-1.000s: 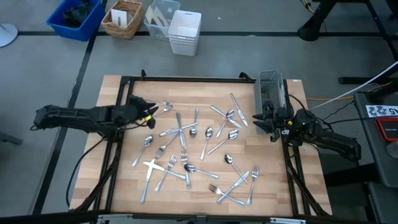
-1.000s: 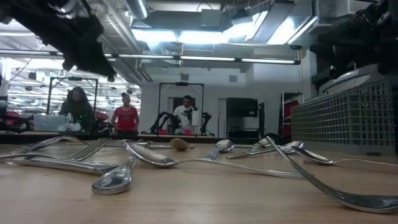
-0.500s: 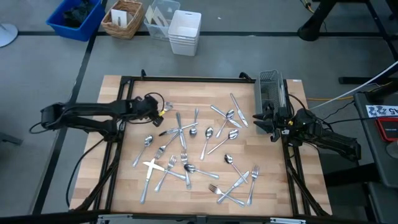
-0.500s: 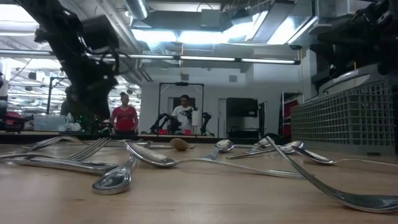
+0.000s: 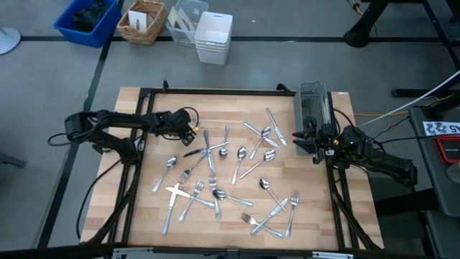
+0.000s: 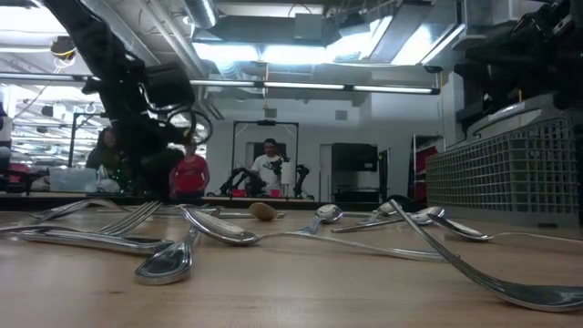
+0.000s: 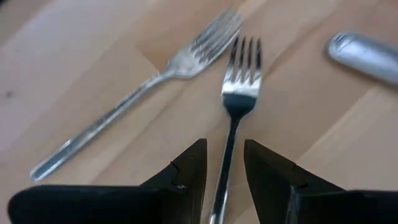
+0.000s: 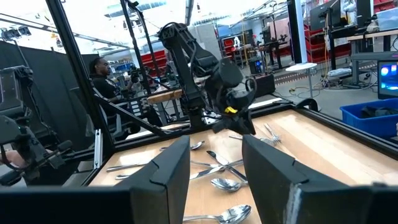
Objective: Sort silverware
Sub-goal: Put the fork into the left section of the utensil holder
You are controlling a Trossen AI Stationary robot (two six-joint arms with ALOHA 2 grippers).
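The silverware point(image 5: 230, 173), shiny forks, spoons and knives, lies scattered flat on the wooden table point(image 5: 144, 216). My left gripper point(image 5: 190, 132) is open and points steeply down over two forks at the far left. In the left wrist view its fingers point(image 7: 186, 174) stand on either side of one fork's handle point(image 7: 225, 155), tines point(image 7: 242, 59) pointing away. The second fork point(image 7: 155, 81) lies beside it. My right gripper point(image 5: 310, 146) waits open at the right edge, next to the dark wire-mesh caddy point(image 5: 312, 108).
A knife or spoon end point(image 7: 364, 56) lies close to the forks. A black frame rail point(image 5: 215, 91) borders the table. Beyond the far edge stand a blue bin point(image 5: 86, 20), a wicker basket point(image 5: 142, 21) and a white container point(image 5: 213, 36). People stand in the room behind.
My left gripper has come down and gone toward the table's right, tipping from slanting downward to steeply downward, and now stands low over the two forks at the far left. Its fingers have stayed open. The silverware has not moved.
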